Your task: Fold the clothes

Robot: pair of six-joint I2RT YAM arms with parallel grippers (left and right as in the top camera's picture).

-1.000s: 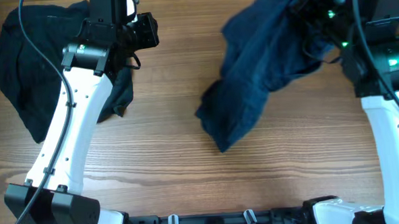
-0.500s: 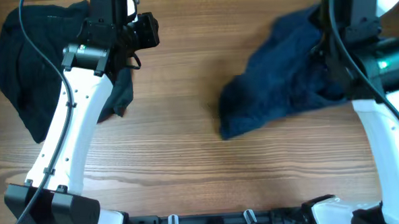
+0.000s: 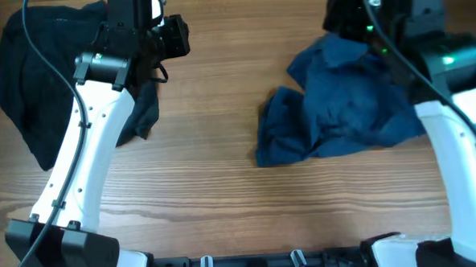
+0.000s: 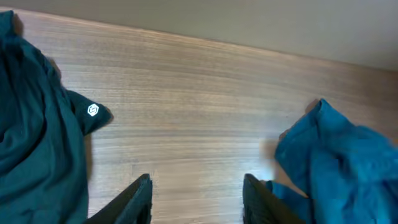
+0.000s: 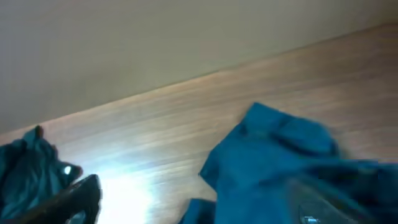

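Observation:
The clothes, navy-blue shorts [image 3: 341,105], lie crumpled on the wooden table right of centre, held by nothing. My right gripper [image 3: 339,16] hangs above their far edge, open. In the right wrist view the shorts [image 5: 280,162] fill the lower right, below and between the wide-apart fingers [image 5: 81,196] of that gripper [image 5: 199,205]. My left gripper [image 3: 177,35] is at the far left-centre, open and empty. In the left wrist view this gripper [image 4: 198,202] is over bare wood, with the shorts [image 4: 342,168] to its right.
A black garment heap [image 3: 34,78] lies at the far left, partly under my left arm; it also shows as dark cloth [image 4: 31,155] with a small white logo, and as a dark shape [image 5: 31,165] at the far left of the right wrist view.
My right gripper has opened and let go of the shorts, which dropped from hanging to lying on the table. The right arm came down a little and its gripper turned. The left arm has not moved.

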